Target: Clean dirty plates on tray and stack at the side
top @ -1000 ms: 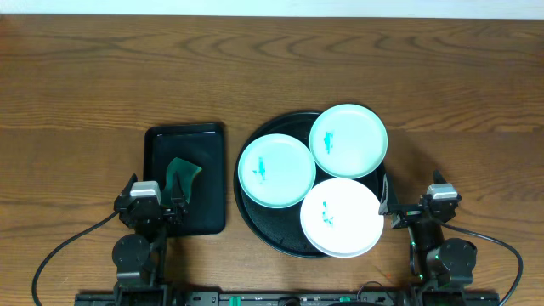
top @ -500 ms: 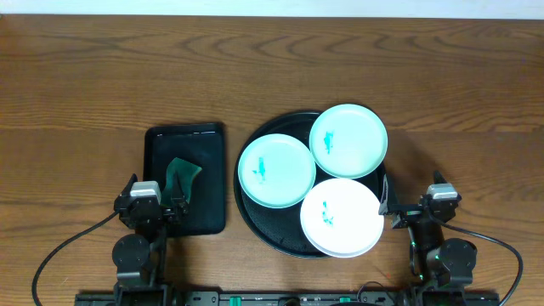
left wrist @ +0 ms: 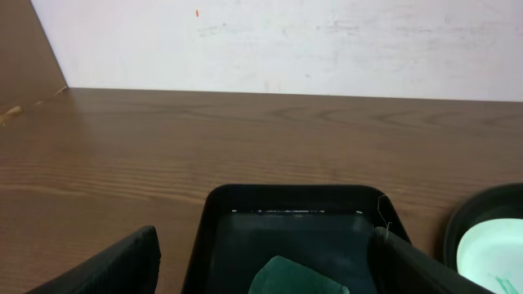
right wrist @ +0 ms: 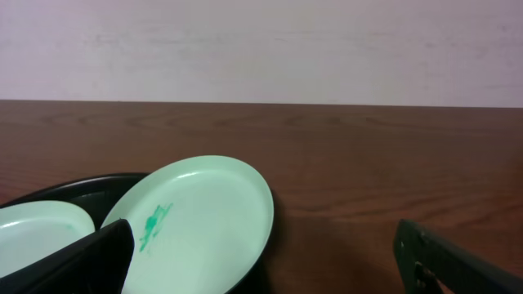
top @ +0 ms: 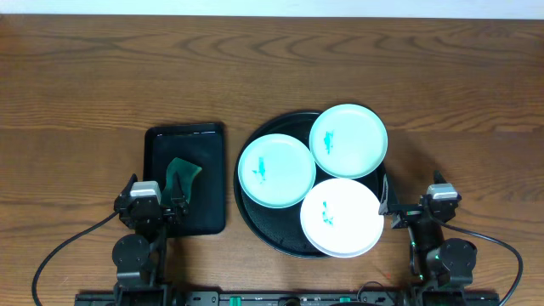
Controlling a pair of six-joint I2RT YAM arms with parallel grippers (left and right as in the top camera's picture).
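Observation:
The round black tray (top: 255, 212) holds three plates with teal smears: a mint-green plate (top: 276, 170) at left, a mint-green plate (top: 348, 140) at the back right, and a white plate (top: 342, 218) at the front. The back-right plate also shows in the right wrist view (right wrist: 204, 220). My left gripper (top: 158, 202) is open and empty at the near end of the rectangular tray; its fingers (left wrist: 265, 269) frame that tray. My right gripper (top: 414, 209) is open and empty, just right of the round tray; its fingers (right wrist: 270, 261) flank the plate's edge.
A small rectangular black tray (top: 208, 140) left of the round tray holds a crumpled green cloth (top: 181, 174), seen also in the left wrist view (left wrist: 298, 278). Bare wooden tabletop (top: 255, 68) lies behind, left and right. A pale wall stands behind the table.

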